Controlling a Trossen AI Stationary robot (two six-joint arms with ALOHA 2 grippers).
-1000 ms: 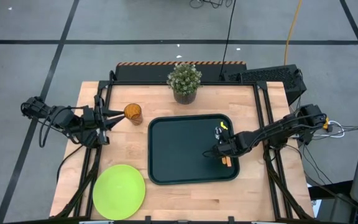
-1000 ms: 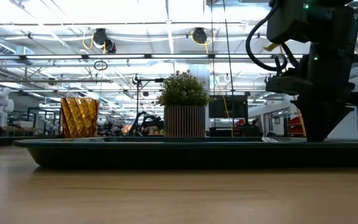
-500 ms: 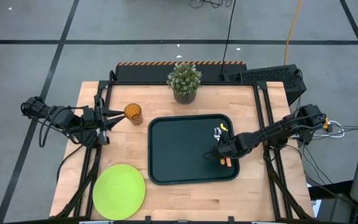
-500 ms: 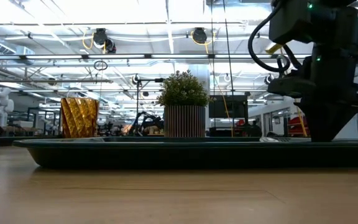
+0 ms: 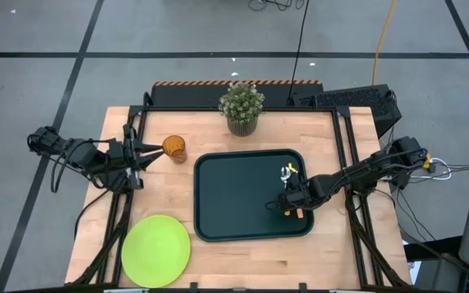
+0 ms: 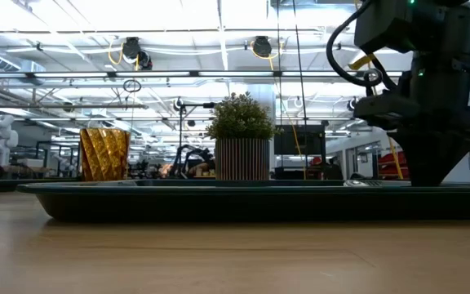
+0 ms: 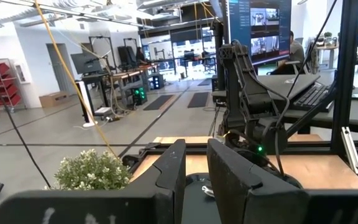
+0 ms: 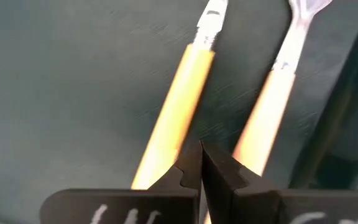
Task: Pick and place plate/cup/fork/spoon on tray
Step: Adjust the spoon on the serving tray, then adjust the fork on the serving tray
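The dark tray (image 5: 226, 195) lies mid-table. Two orange-handled utensils lie side by side on its right part (image 5: 298, 213). In the right wrist view the fork (image 8: 272, 99) shows its tines at the picture's edge, and the spoon's handle (image 8: 173, 118) runs beside it with the bowl out of view. My right gripper (image 8: 201, 163) is shut, low over the tray between the two handles (image 5: 288, 203). The amber cup (image 5: 173, 148) stands on the table left of the tray. My left gripper (image 5: 155, 151) waits level beside it, its fingers a narrow gap apart (image 7: 196, 180). The lime-green plate (image 5: 155, 251) lies at the near left. My right gripper points down and stands with its shut fingertips (image 8: 191, 163) between the spoon's handle and the fork's handle (image 8: 257, 134), close over the tray floor. I cannot tell whether they touch a handle or the tray.
A potted plant (image 5: 242, 107) stands at the far edge behind the tray. A black box (image 5: 352, 102) sits at the far right corner. Bare wood shows in front of the tray and right of the plate (image 5: 251, 260).
My right gripper has shifted a little toward the table's near edge while staying low over the tray. The left utensil's handle has shifted a little to the left; the cup and plate lie as before.
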